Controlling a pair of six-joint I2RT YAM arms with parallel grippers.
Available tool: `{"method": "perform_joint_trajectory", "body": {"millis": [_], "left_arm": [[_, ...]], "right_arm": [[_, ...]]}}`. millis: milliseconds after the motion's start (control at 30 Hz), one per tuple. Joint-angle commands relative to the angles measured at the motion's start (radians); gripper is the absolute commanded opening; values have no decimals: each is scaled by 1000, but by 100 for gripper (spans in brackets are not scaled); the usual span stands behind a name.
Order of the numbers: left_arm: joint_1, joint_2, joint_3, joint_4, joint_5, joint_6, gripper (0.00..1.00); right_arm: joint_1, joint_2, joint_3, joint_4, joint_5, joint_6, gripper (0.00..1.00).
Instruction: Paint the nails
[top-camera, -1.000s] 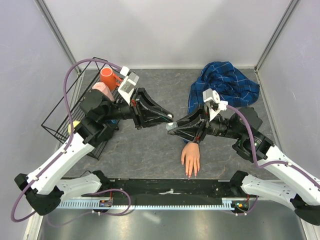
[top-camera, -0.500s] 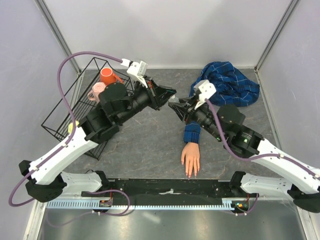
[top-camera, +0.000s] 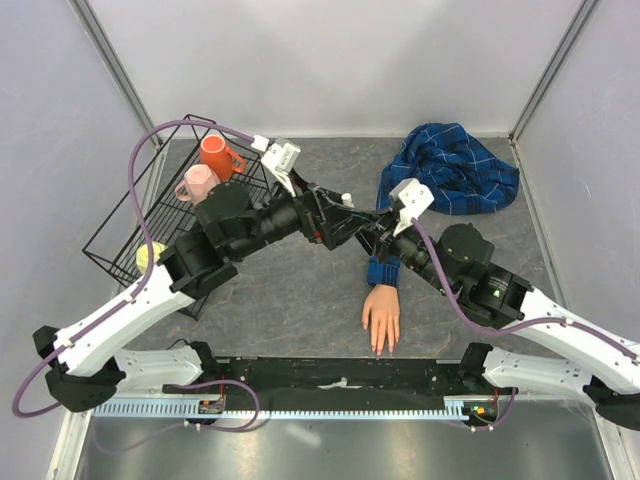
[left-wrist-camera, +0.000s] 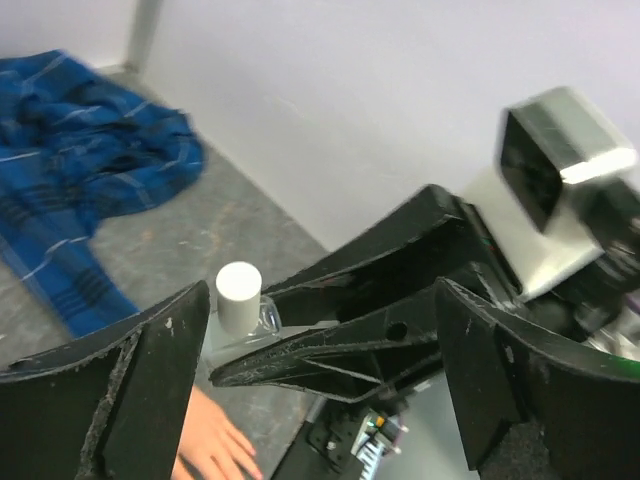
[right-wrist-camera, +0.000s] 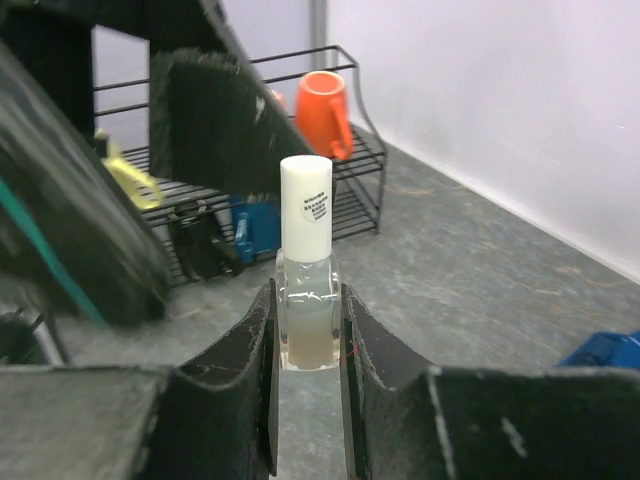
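Observation:
The pale mannequin hand (top-camera: 381, 315) lies palm down near the table's front edge in a blue plaid cuff (top-camera: 383, 270). Its nails (top-camera: 380, 349) point toward the arms' bases and are too small to make out. My right gripper (right-wrist-camera: 306, 300) is shut on a small clear bottle (right-wrist-camera: 306, 320) with a white cap (right-wrist-camera: 306, 205), held upright above the table behind the hand. My left gripper (left-wrist-camera: 322, 300) stands open, its fingers (left-wrist-camera: 140, 385) spread wide on both sides of the bottle's cap (left-wrist-camera: 238, 293) without touching it. In the top view both grippers (top-camera: 350, 224) meet over the table's middle.
A black wire rack (top-camera: 125, 225) stands at the left with an orange mug (top-camera: 214, 153), a pink mug (top-camera: 197, 184) and a yellow item (top-camera: 147, 256). A heap of blue plaid cloth (top-camera: 455, 168) lies at the back right. Walls close in the sides and back.
My left gripper has gone from shut to wide open around the bottle's cap. Both grippers shifted from above the hand's wrist toward the back, then settled near the middle.

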Motion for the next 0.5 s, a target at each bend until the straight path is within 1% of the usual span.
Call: {"method": "perform_joint_trajectory", "body": {"millis": [0, 33, 67, 133, 167, 233, 267, 300, 333, 400, 467], "left_arm": [[82, -91, -49, 127, 308, -46, 97], [103, -125, -69, 147, 341, -53, 95], [124, -143, -109, 216, 418, -78, 95], [185, -168, -143, 279, 509, -108, 91], [202, -163, -153, 296, 593, -130, 85], [225, -151, -150, 304, 652, -135, 79], [227, -139, -152, 308, 695, -138, 74], [229, -130, -156, 343, 716, -142, 70], [230, -122, -163, 374, 767, -163, 63], [232, -101, -178, 475, 809, -185, 61], [232, -76, -184, 526, 861, -210, 63]], "right_arm": [[-3, -68, -15, 33, -159, 42, 0], [-6, -86, -15, 24, -182, 59, 0], [-6, -96, -15, 19, -225, 65, 0], [-7, -123, -21, 16, -236, 91, 0], [-10, -131, -22, 15, -271, 100, 0], [-12, -145, -19, 15, -320, 120, 0], [-15, -146, -16, 16, -345, 140, 0], [-17, -145, -12, 18, -393, 149, 0], [-18, -140, -6, 18, -411, 158, 0], [-20, -136, -2, 22, -440, 182, 0], [-21, -134, 2, 25, -461, 200, 0]]}}
